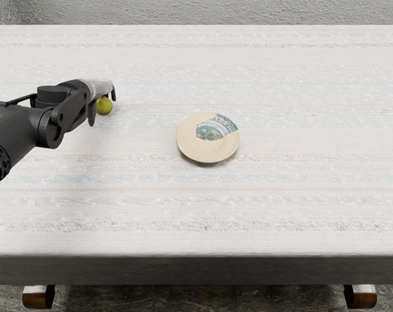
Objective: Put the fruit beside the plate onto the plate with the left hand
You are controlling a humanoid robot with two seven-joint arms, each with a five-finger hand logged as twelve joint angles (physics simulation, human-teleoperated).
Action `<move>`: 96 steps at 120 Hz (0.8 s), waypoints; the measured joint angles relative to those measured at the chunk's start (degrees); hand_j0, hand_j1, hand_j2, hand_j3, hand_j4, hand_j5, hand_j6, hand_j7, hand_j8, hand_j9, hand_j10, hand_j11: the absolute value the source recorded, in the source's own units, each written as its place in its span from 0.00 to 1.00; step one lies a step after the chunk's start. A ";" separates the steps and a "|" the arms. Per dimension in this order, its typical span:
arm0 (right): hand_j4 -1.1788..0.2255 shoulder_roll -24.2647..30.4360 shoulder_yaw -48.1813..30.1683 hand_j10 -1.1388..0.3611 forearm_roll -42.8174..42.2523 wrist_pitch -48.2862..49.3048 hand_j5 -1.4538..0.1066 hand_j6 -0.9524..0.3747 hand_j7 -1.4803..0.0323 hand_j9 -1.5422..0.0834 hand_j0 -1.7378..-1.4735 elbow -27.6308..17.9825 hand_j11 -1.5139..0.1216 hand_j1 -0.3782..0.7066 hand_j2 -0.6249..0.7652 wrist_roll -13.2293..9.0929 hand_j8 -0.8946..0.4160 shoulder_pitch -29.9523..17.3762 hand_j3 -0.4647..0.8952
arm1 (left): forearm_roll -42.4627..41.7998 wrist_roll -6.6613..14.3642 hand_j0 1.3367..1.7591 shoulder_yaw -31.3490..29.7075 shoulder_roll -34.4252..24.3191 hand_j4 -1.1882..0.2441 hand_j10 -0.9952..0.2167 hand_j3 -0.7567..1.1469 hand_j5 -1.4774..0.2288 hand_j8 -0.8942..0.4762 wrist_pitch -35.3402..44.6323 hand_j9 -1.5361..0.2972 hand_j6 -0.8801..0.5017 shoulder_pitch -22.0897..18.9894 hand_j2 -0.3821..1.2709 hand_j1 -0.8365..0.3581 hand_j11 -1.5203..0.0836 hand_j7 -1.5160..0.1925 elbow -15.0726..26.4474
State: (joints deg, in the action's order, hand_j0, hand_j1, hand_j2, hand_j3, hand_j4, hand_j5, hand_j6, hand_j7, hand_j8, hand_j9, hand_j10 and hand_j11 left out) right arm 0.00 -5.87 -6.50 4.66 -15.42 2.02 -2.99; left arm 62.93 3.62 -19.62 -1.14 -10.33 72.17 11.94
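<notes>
A small yellow-green fruit (104, 105) lies on the table at the far left, well to the left of the plate. The cream plate (191, 147) with a blue pattern on its far side sits near the table's middle and holds nothing. My left hand (102, 109) reaches in from the left edge and stands right at the fruit. Its thumb (91, 116) is on the fruit's left and the fingertips (112, 95) hang over its right side. The fingers bracket the fruit without visibly closing on it. The fruit still rests on the table.
The pale, striped tabletop (261, 208) spreads wide around the plate. Its front edge runs along the bottom of the view. A grey wall lies behind the far edge.
</notes>
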 joint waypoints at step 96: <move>0.82 0.00 -0.02 0.74 0.00 0.00 0.90 0.69 0.95 0.92 0.30 -0.05 0.90 0.06 0.44 0.01 0.66 0.09 0.34 | -0.16 0.00 0.75 -1.74 0.16 0.36 0.34 0.40 0.44 0.27 -0.76 0.41 0.30 -0.27 0.33 0.45 0.46 0.45 0.12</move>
State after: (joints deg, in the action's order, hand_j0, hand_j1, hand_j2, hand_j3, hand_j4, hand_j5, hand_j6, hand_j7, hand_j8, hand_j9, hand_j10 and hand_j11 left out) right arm 0.00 -5.89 -6.50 4.66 -15.47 2.03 -2.90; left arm 62.77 3.62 -21.36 -0.98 -11.09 71.90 12.06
